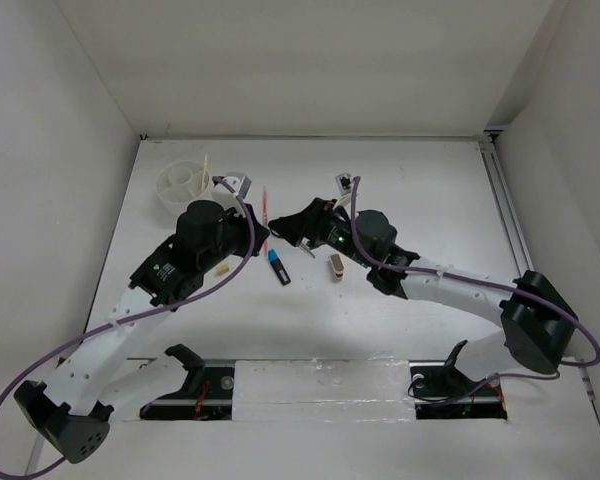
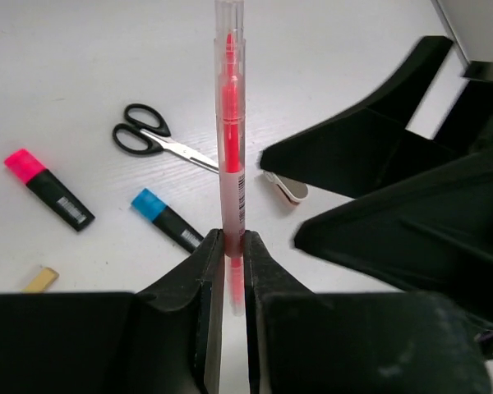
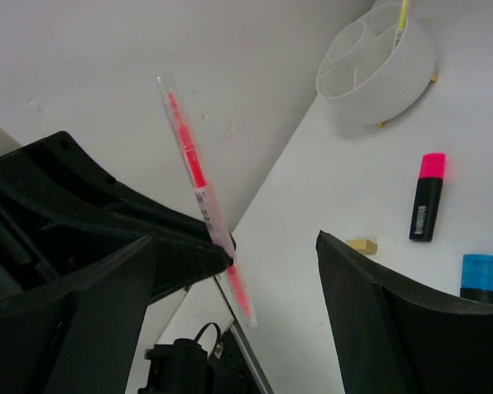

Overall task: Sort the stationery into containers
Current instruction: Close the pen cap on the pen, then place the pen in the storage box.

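Note:
My left gripper (image 2: 232, 246) is shut on a thin pink pencil (image 2: 229, 123) and holds it upright above the table; it also shows in the top view (image 1: 266, 203). My right gripper (image 3: 246, 263) is open and empty, close beside the pencil (image 3: 189, 160). The white divided tub (image 1: 183, 182) stands at the back left with a yellow pencil (image 1: 206, 165) in it. On the table lie black-handled scissors (image 2: 158, 142), a pink highlighter (image 2: 49, 189), a blue highlighter (image 2: 168, 220), a beige eraser (image 2: 41, 279) and a tan-grey block (image 1: 336, 265).
The two grippers (image 1: 262, 232) (image 1: 302, 225) almost meet near the table's middle. White walls close in the table at the back and both sides. A small grey-and-black piece (image 1: 345, 183) is fixed to the right arm's wrist.

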Robot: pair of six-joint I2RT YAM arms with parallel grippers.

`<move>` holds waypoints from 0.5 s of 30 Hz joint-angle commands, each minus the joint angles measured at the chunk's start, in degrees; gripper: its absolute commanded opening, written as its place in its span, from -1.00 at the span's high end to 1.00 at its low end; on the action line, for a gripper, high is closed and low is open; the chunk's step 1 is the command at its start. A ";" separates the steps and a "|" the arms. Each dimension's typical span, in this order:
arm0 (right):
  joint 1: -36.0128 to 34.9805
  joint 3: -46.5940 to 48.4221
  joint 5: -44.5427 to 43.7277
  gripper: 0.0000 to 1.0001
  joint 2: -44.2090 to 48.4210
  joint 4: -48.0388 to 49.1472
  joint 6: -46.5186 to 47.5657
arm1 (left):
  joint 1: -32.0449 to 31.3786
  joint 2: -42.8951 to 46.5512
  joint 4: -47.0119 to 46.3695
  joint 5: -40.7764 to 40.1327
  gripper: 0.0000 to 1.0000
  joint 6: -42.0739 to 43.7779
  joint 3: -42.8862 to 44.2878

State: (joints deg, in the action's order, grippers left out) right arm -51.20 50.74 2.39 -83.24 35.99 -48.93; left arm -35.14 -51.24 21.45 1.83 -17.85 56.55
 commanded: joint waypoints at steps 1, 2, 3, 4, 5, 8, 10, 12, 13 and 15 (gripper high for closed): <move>3.63 -3.00 3.40 -0.68 5.09 0.66 0.67 | 0.24 -1.13 -4.06 -5.23 1.00 -0.87 1.01; 3.65 -3.02 3.41 -0.68 6.15 0.66 0.67 | 0.24 -2.18 -4.05 -7.25 1.00 -0.87 1.97; 5.48 -4.06 3.41 -0.68 7.21 0.66 0.67 | 0.24 -2.89 -3.35 -9.19 1.00 -0.87 2.59; 6.37 -5.99 3.41 -0.70 9.39 0.66 0.67 | 0.24 -3.77 -3.35 -11.30 1.00 0.00 4.07; 7.33 -7.05 3.41 -0.70 10.54 0.66 0.67 | 0.24 -5.86 -3.35 -17.84 1.00 0.00 5.05; 10.24 -10.83 2.80 -0.70 15.37 0.14 1.98 | 0.24 -11.48 -4.66 -32.86 1.00 2.20 7.77; 11.47 -12.33 2.09 -0.70 17.58 -0.91 2.78 | 0.24 -13.96 -11.12 -40.11 1.00 6.92 7.26; 12.08 -14.35 1.39 -0.70 20.48 -2.06 2.78 | 4.08 -16.94 -17.38 -41.73 1.00 13.18 6.29; 12.09 -14.96 1.39 -0.70 21.36 -2.67 2.78 | 6.46 -18.09 -20.98 -39.99 1.00 13.19 6.29; 12.09 -16.81 1.39 -0.70 23.82 -3.37 2.78 | 15.21 -21.85 -24.86 -31.59 1.00 13.19 6.29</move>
State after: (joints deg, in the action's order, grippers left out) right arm -39.40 35.46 4.08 -62.11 32.93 -47.51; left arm -28.64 -70.48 7.66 -29.21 -8.88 61.67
